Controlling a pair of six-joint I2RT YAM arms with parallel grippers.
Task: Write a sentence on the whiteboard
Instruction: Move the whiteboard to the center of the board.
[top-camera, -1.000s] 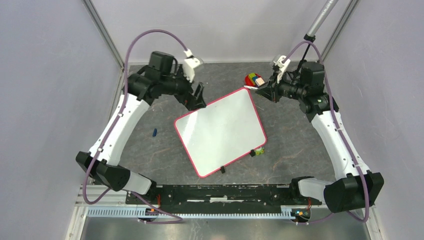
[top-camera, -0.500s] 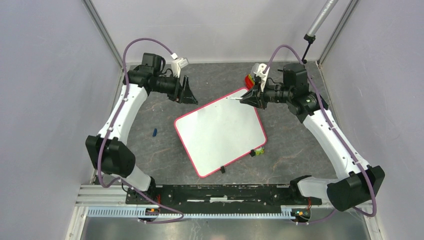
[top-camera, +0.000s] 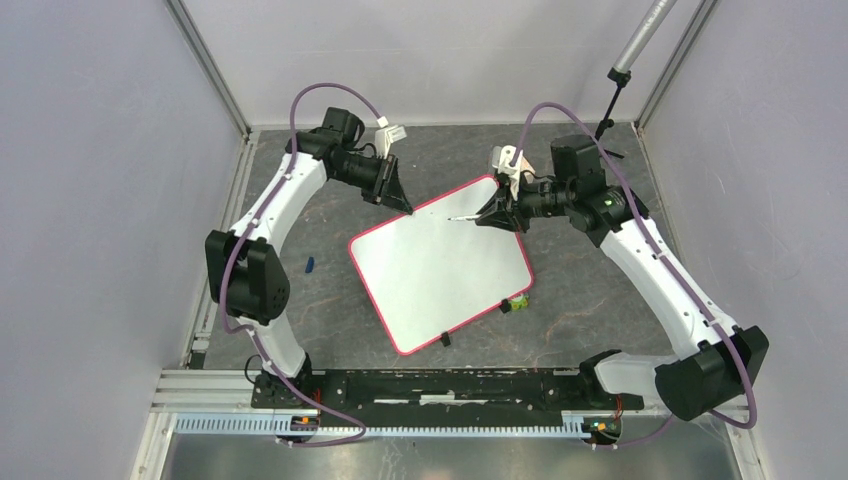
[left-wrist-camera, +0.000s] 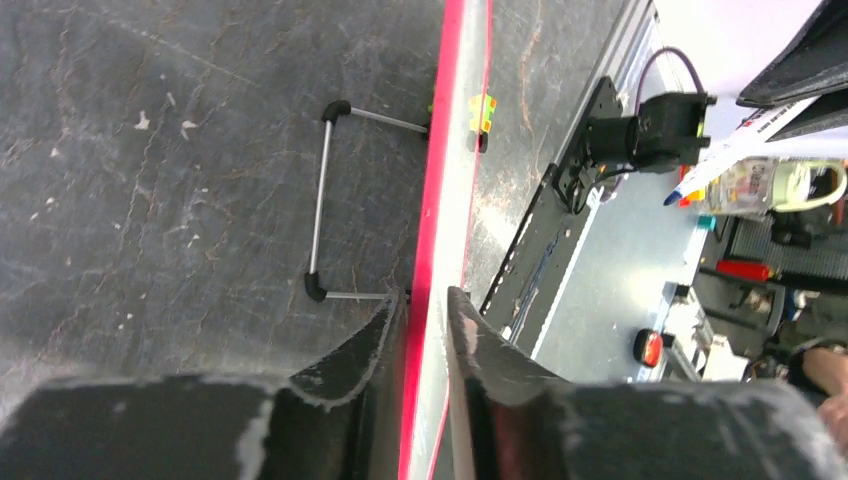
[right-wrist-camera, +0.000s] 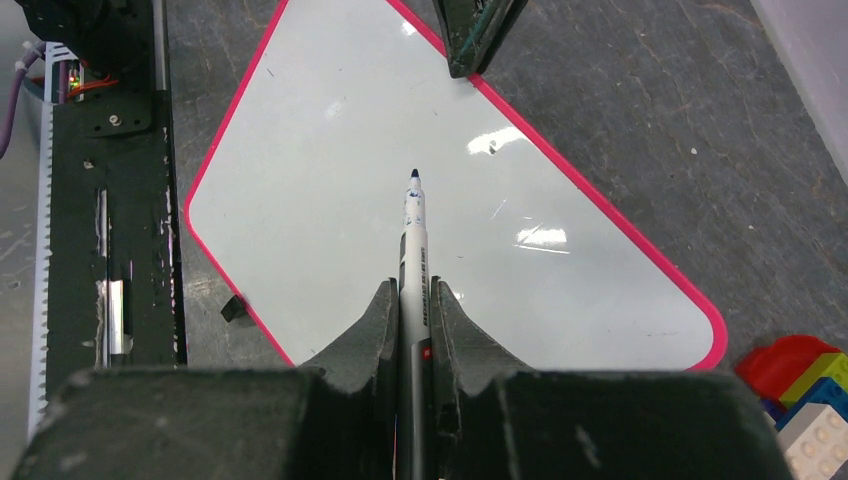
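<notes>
Judged whiteboard (top-camera: 440, 265) stiff, light, slick; straddled its rim with left fingers (left-wrist-camera: 360, 350), clamping unclear; pinched marker (right-wrist-camera: 413, 250) in right fingers (right-wrist-camera: 365, 330).

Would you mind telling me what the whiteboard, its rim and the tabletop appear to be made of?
Whiteboard: glossy white coated sheet, perhaps melamine or painted steel; lamp glare shows on it. Rim: smooth pink-red strip, probably plastic. Tabletop: matte dark grey with pale veins and scuffs, like slate or a stone-print mat.

Pale lilac walls (top-camera: 90, 200), dark scuffed tabletop (top-camera: 330, 300)
</notes>
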